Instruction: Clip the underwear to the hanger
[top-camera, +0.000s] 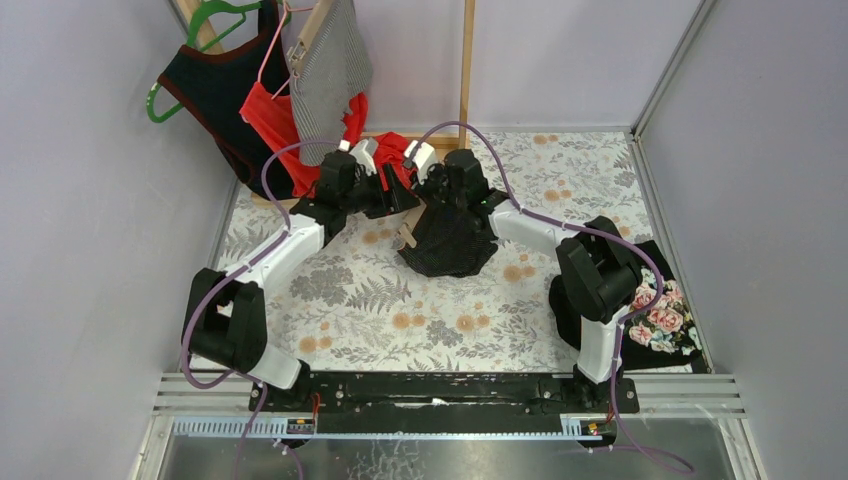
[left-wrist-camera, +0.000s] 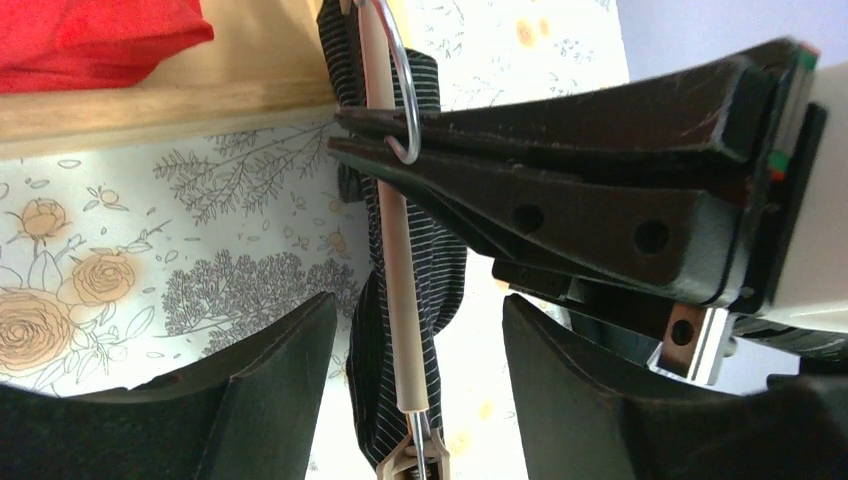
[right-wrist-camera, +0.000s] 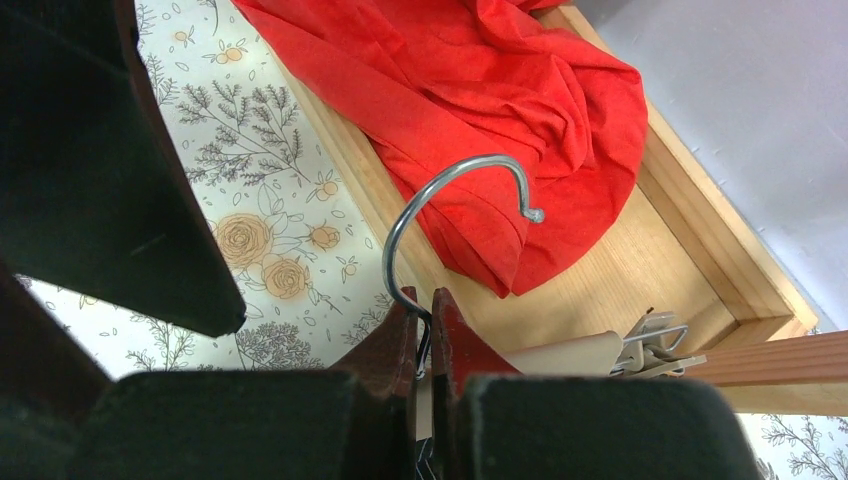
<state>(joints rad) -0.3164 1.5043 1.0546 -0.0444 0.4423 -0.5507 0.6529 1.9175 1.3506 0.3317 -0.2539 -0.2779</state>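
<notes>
One hanger (left-wrist-camera: 397, 250) between the right jaws

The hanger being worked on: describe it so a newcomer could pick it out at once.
Where the two arms meet over the floral table, the right gripper is shut on a steel hook. It tops the hanger: a pale beige bar with dark pinstriped underwear along it. Unlike the green hanger and pink hanger at the back left, it is off the rack.

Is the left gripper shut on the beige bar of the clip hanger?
No: the left gripper stands open, its fingers apart on either side of the beige bar.
</notes>
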